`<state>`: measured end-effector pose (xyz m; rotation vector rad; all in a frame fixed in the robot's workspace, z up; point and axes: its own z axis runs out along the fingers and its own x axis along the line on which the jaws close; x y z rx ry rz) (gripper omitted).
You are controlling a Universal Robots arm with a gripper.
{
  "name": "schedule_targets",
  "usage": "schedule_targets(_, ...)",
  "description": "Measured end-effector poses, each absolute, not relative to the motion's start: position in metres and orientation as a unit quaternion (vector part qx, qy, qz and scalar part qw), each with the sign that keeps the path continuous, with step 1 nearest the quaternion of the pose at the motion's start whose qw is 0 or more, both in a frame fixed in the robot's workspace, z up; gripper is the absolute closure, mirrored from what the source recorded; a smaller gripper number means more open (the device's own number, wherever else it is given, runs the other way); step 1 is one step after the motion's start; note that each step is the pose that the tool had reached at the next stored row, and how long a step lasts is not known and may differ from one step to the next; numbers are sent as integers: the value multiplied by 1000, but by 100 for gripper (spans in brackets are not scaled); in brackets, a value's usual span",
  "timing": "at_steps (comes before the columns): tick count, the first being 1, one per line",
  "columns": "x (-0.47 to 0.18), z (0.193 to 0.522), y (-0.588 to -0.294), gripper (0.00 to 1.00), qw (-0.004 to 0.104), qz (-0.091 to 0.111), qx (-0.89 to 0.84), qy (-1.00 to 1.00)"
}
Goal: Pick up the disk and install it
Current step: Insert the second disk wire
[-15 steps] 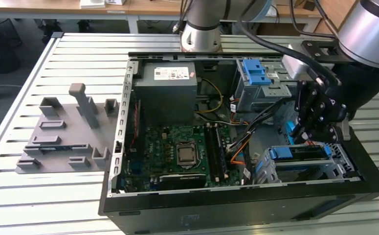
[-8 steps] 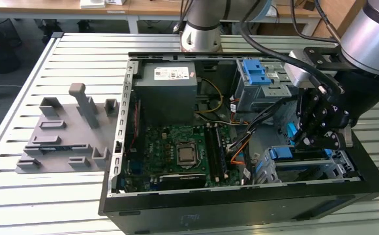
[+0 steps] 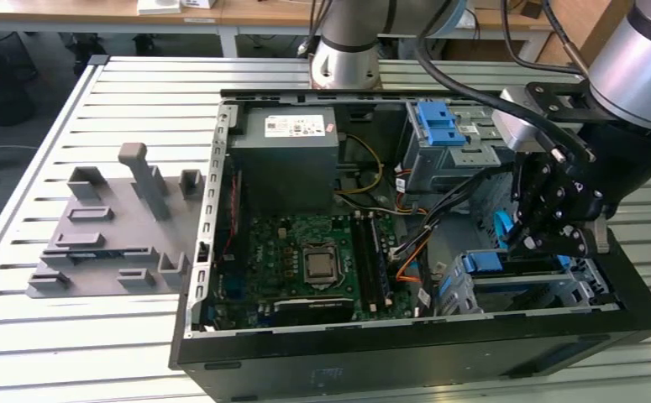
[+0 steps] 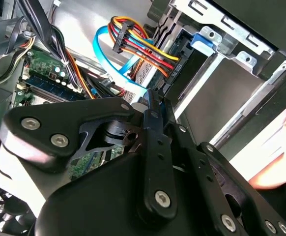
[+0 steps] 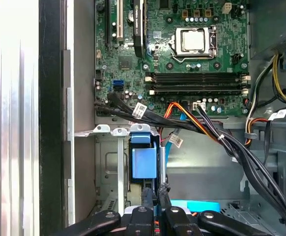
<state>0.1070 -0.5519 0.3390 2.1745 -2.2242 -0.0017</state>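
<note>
Claw (image 5: 156, 192) pressed nearly together, on something thin; disk (image 5: 144, 162) just beyond fingertips, seated in drive bay (image 5: 101, 130); install apparently near done.

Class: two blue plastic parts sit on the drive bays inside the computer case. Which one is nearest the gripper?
The lower blue piece on the bay by the case's front edge, just beside the gripper. The other blue latch sits higher, near the grey power supply.

Black cable bundle (image 5: 221, 142) crosses above the drive bay (image 5: 108, 167) – tight slot (metal walls (image 5: 81, 167) either side), open upward.
</note>
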Motion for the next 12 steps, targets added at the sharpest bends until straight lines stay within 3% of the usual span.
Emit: schedule_targets(12, 109, 336, -552, 84, 12, -4, 699, -715)
